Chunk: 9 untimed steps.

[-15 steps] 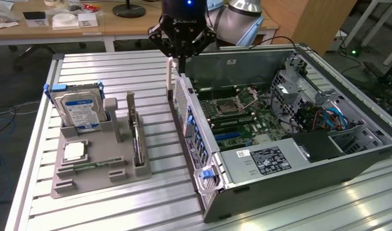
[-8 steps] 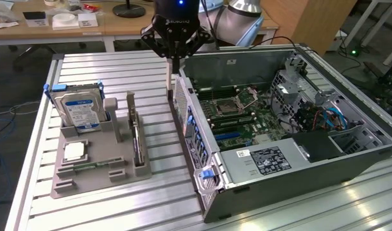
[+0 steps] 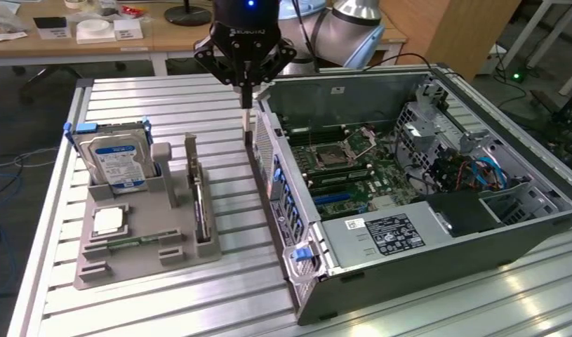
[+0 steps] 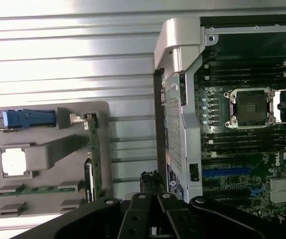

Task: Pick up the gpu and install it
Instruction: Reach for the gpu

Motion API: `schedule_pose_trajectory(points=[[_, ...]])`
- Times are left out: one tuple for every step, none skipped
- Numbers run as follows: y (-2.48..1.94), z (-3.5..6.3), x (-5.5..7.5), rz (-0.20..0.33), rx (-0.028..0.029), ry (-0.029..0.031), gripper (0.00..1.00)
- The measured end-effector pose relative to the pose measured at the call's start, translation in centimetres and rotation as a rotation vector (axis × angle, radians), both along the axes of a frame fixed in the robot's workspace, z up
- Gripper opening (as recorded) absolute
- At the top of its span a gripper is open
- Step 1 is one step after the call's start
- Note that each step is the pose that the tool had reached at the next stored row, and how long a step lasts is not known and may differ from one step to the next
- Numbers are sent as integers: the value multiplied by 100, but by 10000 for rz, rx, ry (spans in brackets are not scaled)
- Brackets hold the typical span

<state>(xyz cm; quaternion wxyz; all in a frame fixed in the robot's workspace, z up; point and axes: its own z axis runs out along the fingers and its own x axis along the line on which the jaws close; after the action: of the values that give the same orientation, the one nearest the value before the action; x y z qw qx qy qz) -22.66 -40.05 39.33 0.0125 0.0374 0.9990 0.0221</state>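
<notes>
**Claw (image 3: 246, 104) clenched over the case corner; gpu (image 3: 201, 207) in its holder**

Claw linkages, black, sit closest to the wrist lens, with the fingers pressed together. In the exterior view the claw hangs at upper centre, tips pointing down, just above the far corner of the open computer case (image 3: 436, 274).

Gpu stands on edge in a slot of the grey holder (image 3: 145, 261), on the side of the holder toward the case. In the exterior frame it lies left of centre, below and left of the claw, and apart from it.

Also in the holder:
- Blue-labelled hard drive (image 3: 117, 165), upright, toward the exterior view's left.
- Silver square processor (image 3: 108, 221), lying flat in front of the drive.
- Green memory strip (image 3: 131, 243), lying low near the holder's front.

Holder rests on the slatted aluminium table (image 3: 173, 305), just beside the case.

Case lies open side up. Inside it:
- Motherboard (image 3: 361, 179), with the processor socket (image 3: 325, 156) toward the far end.
- Power supply (image 3: 384, 233), white-labelled, at the near end.
- Blue cables (image 3: 482, 172) at the exterior view's right.
</notes>
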Motion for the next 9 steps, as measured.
schedule_pose_trajectory(points=[[0, 0, -16, -1, 0, 0, 11], [-1, 0, -32, 0, 0, 0, 11], [-1, 0, -49, -1, 0, 0, 11], [-1, 0, -65, -1, 0, 0, 11], [-2, 0, -84, -1, 0, 0, 11], [-2, 0, -101, -1, 0, 0, 11], [-3, 0, -117, -1, 1, 0, 11], [-3, 0, -134, -2, 0, 0, 11], [-3, 0, -151, -2, 0, 0, 11]])
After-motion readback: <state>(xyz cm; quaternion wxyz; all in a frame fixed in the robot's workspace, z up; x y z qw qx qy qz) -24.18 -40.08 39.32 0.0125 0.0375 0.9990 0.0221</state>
